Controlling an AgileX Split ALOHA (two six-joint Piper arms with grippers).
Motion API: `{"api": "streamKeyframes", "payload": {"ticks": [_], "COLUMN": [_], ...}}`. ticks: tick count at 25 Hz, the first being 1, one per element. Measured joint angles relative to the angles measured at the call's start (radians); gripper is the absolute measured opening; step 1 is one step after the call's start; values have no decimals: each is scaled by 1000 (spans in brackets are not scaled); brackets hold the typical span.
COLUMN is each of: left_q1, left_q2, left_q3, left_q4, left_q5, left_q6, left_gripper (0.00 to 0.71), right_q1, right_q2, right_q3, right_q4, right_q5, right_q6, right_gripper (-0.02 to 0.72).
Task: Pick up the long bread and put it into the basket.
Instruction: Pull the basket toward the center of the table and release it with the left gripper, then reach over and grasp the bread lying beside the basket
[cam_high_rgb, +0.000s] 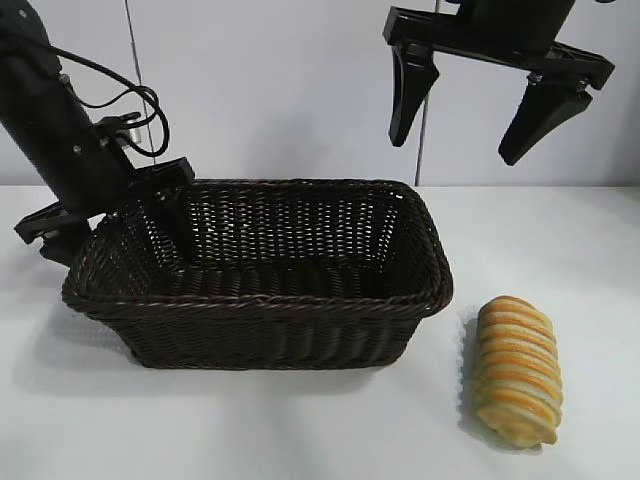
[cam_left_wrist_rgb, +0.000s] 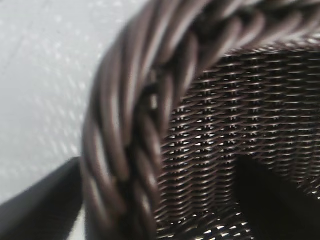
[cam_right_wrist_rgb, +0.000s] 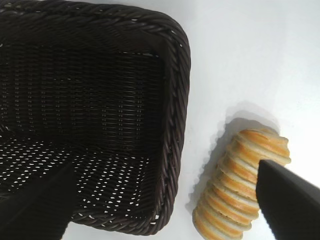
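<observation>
The long bread (cam_high_rgb: 515, 370), a ribbed golden-tan loaf, lies on the white table to the right of the basket (cam_high_rgb: 260, 300) and in front of its right end. The right wrist view shows the bread (cam_right_wrist_rgb: 232, 187) beside the basket's corner rim (cam_right_wrist_rgb: 175, 100). My right gripper (cam_high_rgb: 455, 150) hangs open high above the basket's right end, and its dark fingers (cam_right_wrist_rgb: 290, 200) frame the loaf and the corner. My left gripper (cam_high_rgb: 108, 228) is open at the basket's left end, with one finger inside and one outside. The braided rim (cam_left_wrist_rgb: 130, 150) runs between its fingers (cam_left_wrist_rgb: 40, 210) without being pinched.
The basket holds nothing that I can see. White table (cam_high_rgb: 580, 250) stretches around the bread and in front of the basket. A pale wall stands close behind. A black cable (cam_high_rgb: 120, 100) loops off the left arm.
</observation>
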Motion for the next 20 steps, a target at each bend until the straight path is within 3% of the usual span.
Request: {"api": "streamKeyframes", "payload": {"ticks": [9,17,20], "left_q1": [222,479,512], "left_q2": [-183,-279,-345], "left_q3": [0,0,0], "left_q4": [171,226,258], "left_q5": [69,112,121], "left_q6": [-55,-84,-66], "left_gripper": [694,694,694], "right_q1": [0,0,0], "right_q2": [0,0,0], "right_q3": [0,0,0], "right_q4": [0,1,2], "right_q5": [0,0,0], "right_q6": [0,-11,-22], "right_gripper": [697,697,697]}}
